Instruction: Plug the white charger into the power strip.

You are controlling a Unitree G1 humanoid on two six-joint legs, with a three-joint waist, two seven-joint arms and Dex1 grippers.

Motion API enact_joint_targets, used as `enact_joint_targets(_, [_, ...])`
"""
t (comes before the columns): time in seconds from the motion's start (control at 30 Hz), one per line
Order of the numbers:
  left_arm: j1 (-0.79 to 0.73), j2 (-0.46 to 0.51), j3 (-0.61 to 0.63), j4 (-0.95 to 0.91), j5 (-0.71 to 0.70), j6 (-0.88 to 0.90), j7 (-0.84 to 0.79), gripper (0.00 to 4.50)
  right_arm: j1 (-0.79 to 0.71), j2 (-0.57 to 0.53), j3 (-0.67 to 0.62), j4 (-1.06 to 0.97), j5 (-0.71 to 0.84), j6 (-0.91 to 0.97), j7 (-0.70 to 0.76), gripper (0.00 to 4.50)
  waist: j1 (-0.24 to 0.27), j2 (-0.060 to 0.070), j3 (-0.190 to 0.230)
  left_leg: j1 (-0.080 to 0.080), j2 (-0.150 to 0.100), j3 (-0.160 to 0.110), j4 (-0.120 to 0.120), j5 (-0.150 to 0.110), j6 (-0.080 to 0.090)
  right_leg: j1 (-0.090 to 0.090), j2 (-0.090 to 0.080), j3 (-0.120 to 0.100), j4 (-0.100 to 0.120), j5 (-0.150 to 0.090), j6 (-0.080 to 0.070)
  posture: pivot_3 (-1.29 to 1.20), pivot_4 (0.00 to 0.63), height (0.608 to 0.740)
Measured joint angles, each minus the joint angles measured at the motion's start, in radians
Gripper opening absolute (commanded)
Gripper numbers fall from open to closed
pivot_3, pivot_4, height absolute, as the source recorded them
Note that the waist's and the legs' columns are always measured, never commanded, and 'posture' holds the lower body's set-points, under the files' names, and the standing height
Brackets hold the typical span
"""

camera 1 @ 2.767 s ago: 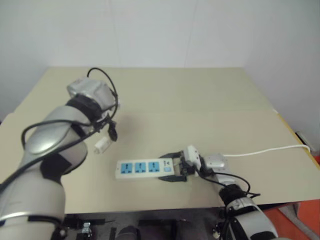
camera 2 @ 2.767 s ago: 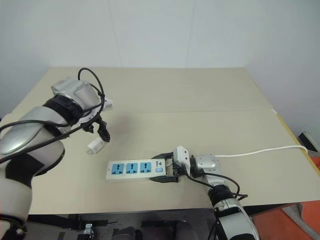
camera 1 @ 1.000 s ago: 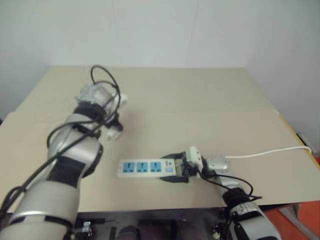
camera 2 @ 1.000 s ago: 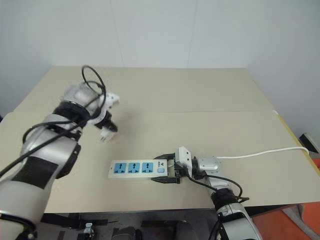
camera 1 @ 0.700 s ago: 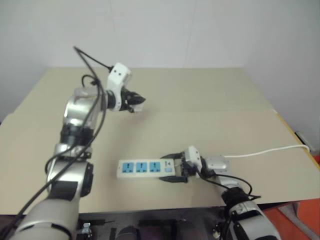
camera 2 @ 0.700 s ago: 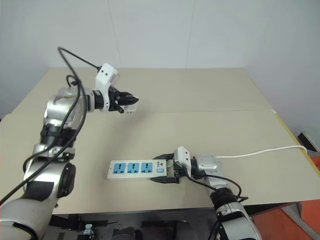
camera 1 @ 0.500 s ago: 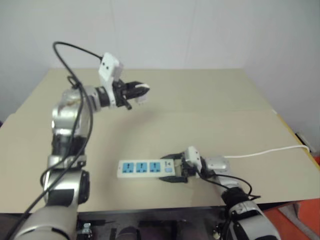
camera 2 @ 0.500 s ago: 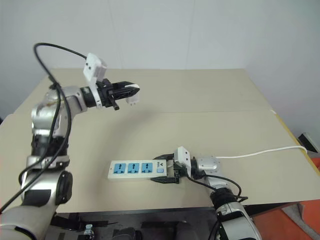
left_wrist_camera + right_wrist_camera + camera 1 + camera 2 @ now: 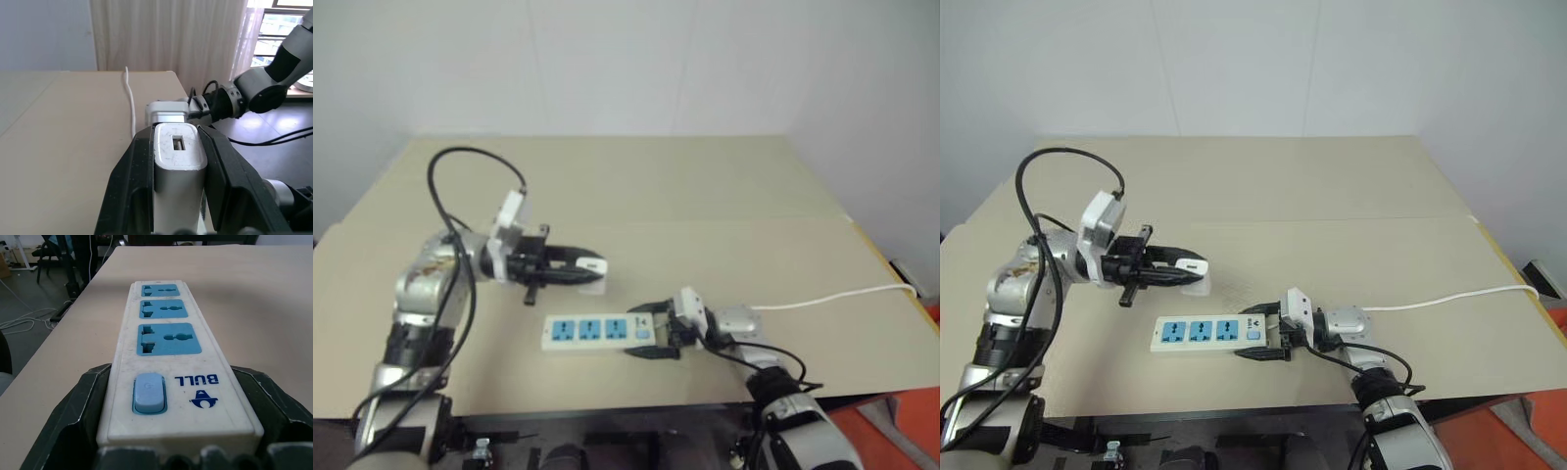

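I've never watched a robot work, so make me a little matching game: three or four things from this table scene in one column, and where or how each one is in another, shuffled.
Things:
1. white charger
2. power strip
3. thin white cord
4. switch

Places or states:
A. trails off the table's right edge
B. blue, at the strip's end between the right gripper's fingers
C. clamped in the left gripper, above the table
D. lies flat, three blue sockets up

Pairs: 1-C, 2-D, 3-A, 4-B

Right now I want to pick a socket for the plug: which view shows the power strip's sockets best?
The right wrist view: the power strip lies close up, its three blue sockets clear, with the right claw gripping its switch end. The eye views show the whole strip small, sockets barely legible.
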Motion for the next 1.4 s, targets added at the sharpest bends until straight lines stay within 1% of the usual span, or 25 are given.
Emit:
enact_joint_targets(0.17, [0.065, -0.048, -0.018, -0.041, -0.001, -0.045, 0.063, 1.00, -0.001, 0.001, 0.001, 0.001, 0.000, 0.000, -0.001, 3.41, 0.000, 0.000, 0.000, 0.000, 0.000, 0.000, 0.000, 0.000, 0.000, 0.000, 0.000, 0.000, 0.000, 0.000, 0.000, 0.00, 0.150, 0.740])
enact_joint_targets(0.37, [0.141, -0.064, -0.068, -0.066, 0.043, -0.158, 0.085, 1.00, -0.001, 0.001, 0.004, 0.002, 0.000, -0.001, -0.001, 3.41, 0.001, 0.000, 0.000, 0.000, 0.000, 0.000, 0.000, 0.000, 0.000, 0.000, 0.000, 0.000, 0.000, 0.000, 0.000, 0.00, 0.150, 0.740])
enact_joint_targets(0.63, [0.175, -0.076, -0.111, -0.061, 0.077, -0.222, 0.109, 1.00, 0.000, 0.002, 0.007, 0.002, 0.000, -0.001, -0.001, 3.41, 0.000, 0.000, 0.000, 0.001, 0.000, 0.000, 0.000, 0.000, 0.000, 0.000, 0.000, 0.000, 0.000, 0.000, 0.000, 0.00, 0.150, 0.740])
enact_joint_targets(0.83, [0.186, -0.108, -0.146, -0.018, 0.117, -0.280, 0.143, 1.00, 0.000, 0.002, 0.008, 0.002, 0.000, -0.001, -0.002, 3.41, 0.000, 0.000, 0.000, 0.001, 0.001, 0.000, 0.000, 0.000, 0.000, 0.000, 0.000, 0.000, 0.000, 0.000, 0.000, 0.00, 0.150, 0.740])
enact_joint_targets(0.97, [0.186, -0.120, -0.153, 0.001, 0.123, -0.298, 0.156, 1.00, 0.000, 0.002, 0.008, 0.002, 0.000, -0.001, -0.003, 3.41, 0.000, 0.000, 0.000, 0.001, 0.001, 0.000, 0.000, 0.000, 0.000, 0.000, 0.000, 0.000, 0.000, 0.000, 0.000, 0.00, 0.150, 0.740])
enact_joint_targets(1.4, [0.207, -0.112, -0.167, 0.002, 0.129, -0.309, 0.154, 1.00, 0.001, 0.001, 0.010, 0.001, 0.000, 0.000, -0.006, 3.41, 0.000, 0.000, 0.000, 0.001, 0.001, 0.000, 0.000, 0.000, 0.001, 0.001, 0.001, 0.000, 0.000, 0.000, 0.000, 0.00, 0.150, 0.740])
